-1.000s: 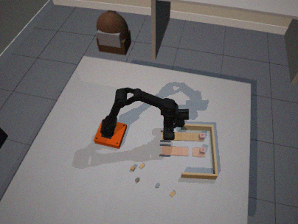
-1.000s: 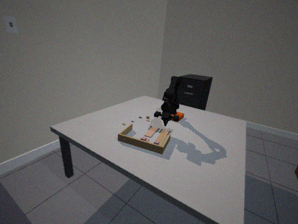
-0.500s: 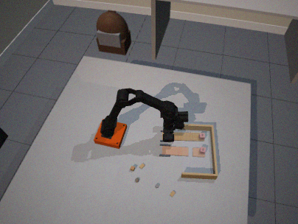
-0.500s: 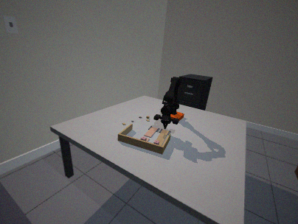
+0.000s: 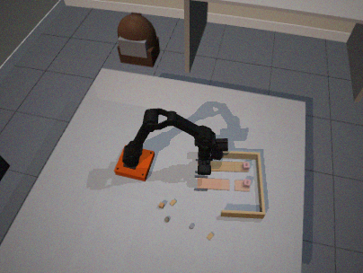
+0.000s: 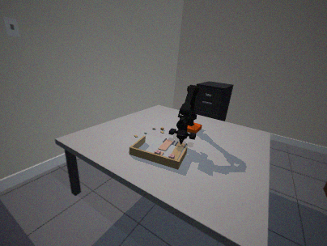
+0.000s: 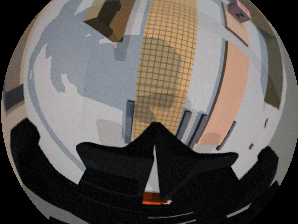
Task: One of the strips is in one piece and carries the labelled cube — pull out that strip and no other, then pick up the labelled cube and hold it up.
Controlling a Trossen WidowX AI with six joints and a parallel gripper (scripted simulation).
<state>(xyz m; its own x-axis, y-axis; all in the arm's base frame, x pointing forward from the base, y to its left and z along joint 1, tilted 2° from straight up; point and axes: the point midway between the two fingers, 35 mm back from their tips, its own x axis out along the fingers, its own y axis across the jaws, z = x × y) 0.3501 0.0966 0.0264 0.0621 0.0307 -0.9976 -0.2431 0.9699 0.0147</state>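
A tan gridded strip [image 5: 229, 167] [image 6: 180, 151] [image 7: 165, 50] shows no break; a pink cube [image 5: 246, 165] [image 6: 171, 156] sits on its far end, outside the wrist view. Beside it a salmon strip [image 5: 215, 184] [image 6: 166, 144] [image 7: 231, 90] is split by a gap from a short salmon piece [image 5: 239, 185] [image 7: 229, 24], which carries another pink cube [image 5: 247, 182] [image 7: 239, 11] with a dark letter. My gripper [image 5: 204, 171] [image 6: 181, 143] [image 7: 155, 125] is shut and empty, pointing down over the near part of the tan strip. Whether its tips touch the strip cannot be told.
A low wooden wall [image 5: 261, 189] [image 6: 154, 157] [image 7: 104, 22] stands around the far ends and sides of the strips, open towards the arm's base. Dark rails [image 7: 130, 121] flank the strips' near ends. Several small blocks [image 5: 210, 235] lie outside the wall.
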